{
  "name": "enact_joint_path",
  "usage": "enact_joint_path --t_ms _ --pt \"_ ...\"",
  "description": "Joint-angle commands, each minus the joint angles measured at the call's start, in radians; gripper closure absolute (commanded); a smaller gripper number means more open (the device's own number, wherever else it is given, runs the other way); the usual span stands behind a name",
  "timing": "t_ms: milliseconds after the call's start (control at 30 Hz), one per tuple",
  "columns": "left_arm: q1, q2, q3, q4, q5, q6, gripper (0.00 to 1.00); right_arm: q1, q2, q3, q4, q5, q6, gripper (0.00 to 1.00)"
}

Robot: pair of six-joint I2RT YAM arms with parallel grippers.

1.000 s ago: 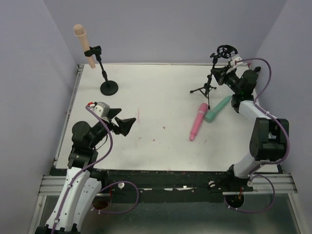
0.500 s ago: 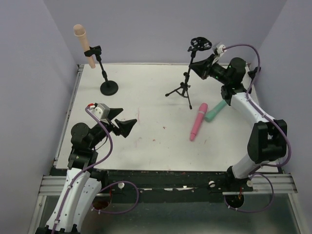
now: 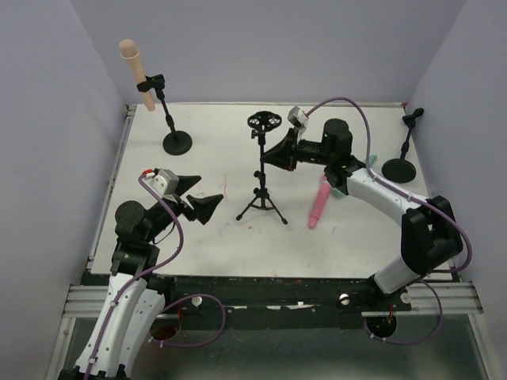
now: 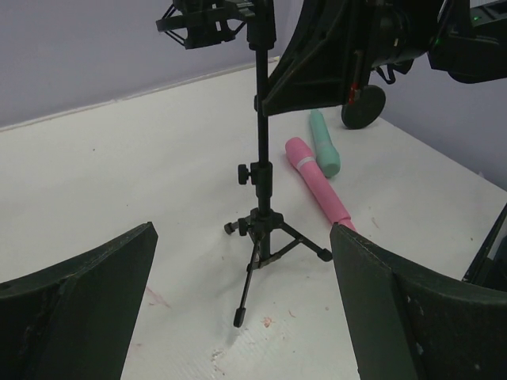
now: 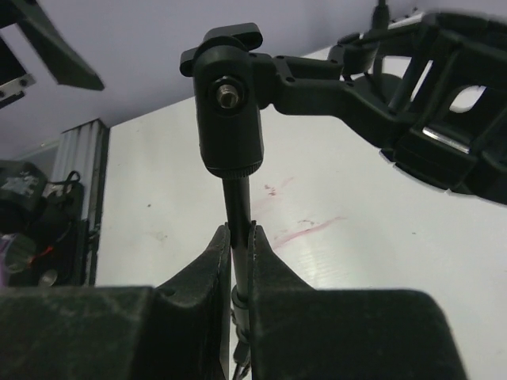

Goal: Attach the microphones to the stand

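Gripping side: right jaws, closed tight on the thin pole of the tripod stand (image 3: 262,170), just under its swivel joint as the right wrist view shows; the right arm (image 3: 372,186) reaches in from the right.
Stand in hand: the tripod stand is upright near the middle of the counter (image 3: 198,245), its three legs spread on the surface, with a round shock-mount clip (image 3: 264,120) on top.
Left side: left jaws spread wide with nothing between them, held above the near-left part of the counter and aimed at the tripod stand.
Pink: the pink microphone (image 3: 318,204) lies flat on the counter just right of the tripod legs, not touching them.
Teal: the teal microphone (image 4: 324,144) lies flat close beside the pink one's far end; I cannot tell whether they touch. From above it is mostly hidden under the right arm.
Peach: the peach microphone (image 3: 135,71) sits clipped in the left round-base stand (image 3: 177,143) at the far-left corner, tilted with its head up.
Far right: the right round-base stand (image 3: 398,169) stands well apart from the tripod stand.
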Motion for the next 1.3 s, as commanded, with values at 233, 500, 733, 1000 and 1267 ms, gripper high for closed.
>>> enact_joint_path --t_ms 233,500,733,1000,1267 --pt "-0.087 -0.015 -0.059 0.108 -0.017 -0.028 0.02 0.038 -0.106 -0.183 0.005 -0.182 -0.221 0.89" --pt "-0.271 0.018 -0.085 0.166 -0.176 -0.014 0.03 0.038 -0.183 -0.190 -0.215 -0.134 -0.367 0.53" --pt "-0.461 0.139 -0.097 0.293 -0.354 0.067 0.02 -0.066 -0.270 -0.187 -0.414 -0.212 -0.511 0.16" --pt "-0.549 0.382 -0.071 0.491 -0.505 0.183 0.02 -0.220 -0.396 -0.204 -0.572 -0.269 -0.579 0.10" --pt "-0.610 0.613 -0.023 0.743 -0.594 0.249 0.03 -0.287 -0.432 -0.249 -0.529 -0.309 -0.554 0.08"
